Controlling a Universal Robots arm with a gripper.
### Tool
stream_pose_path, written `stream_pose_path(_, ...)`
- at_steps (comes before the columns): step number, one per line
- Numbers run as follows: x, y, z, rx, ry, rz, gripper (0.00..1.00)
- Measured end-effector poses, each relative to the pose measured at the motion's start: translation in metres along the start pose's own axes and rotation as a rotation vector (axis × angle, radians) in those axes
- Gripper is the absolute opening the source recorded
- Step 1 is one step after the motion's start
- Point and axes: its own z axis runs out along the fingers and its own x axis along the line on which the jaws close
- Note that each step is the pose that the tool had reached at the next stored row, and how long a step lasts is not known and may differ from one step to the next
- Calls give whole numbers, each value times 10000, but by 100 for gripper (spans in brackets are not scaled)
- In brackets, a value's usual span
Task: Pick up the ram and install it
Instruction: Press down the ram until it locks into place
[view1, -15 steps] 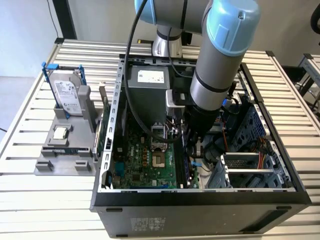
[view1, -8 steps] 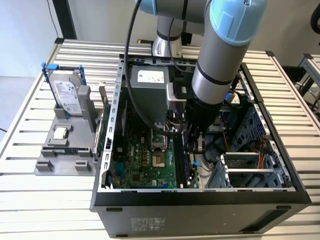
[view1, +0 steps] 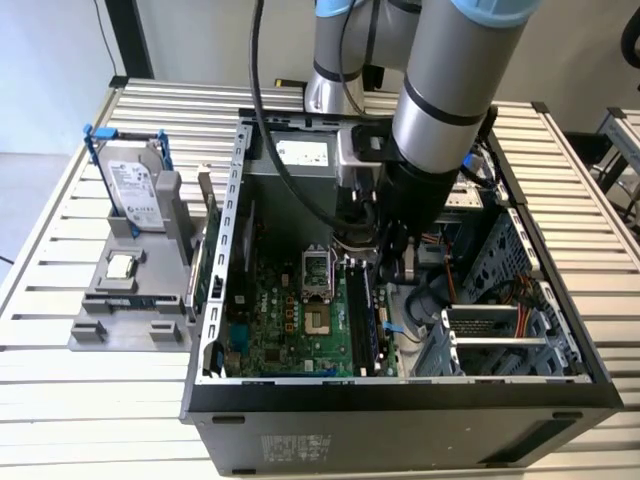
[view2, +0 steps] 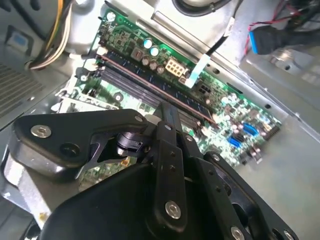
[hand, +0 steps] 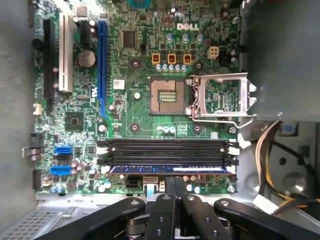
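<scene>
One ram (hand: 167, 169) seated in a motherboard slot (hand: 167, 146), closed empty claw (hand: 170, 192) just above it.

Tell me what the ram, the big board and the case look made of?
The ram: seemingly rigid circuit board, dark blue, with a pale sticker. The board: glossy green laminate with soldered parts and fine traces. The case: apparently bare sheet metal, dull grey with punched holes.
</scene>
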Motion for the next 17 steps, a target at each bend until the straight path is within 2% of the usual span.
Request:
stream_pose_path(10, -12, 18, -449, 0, 3, -1, 0)
stream_pose_path(11, -13, 19, -476, 1, 1, -1, 0)
stream_pose_path(17, -13, 19, -484, 0, 2, 0, 0)
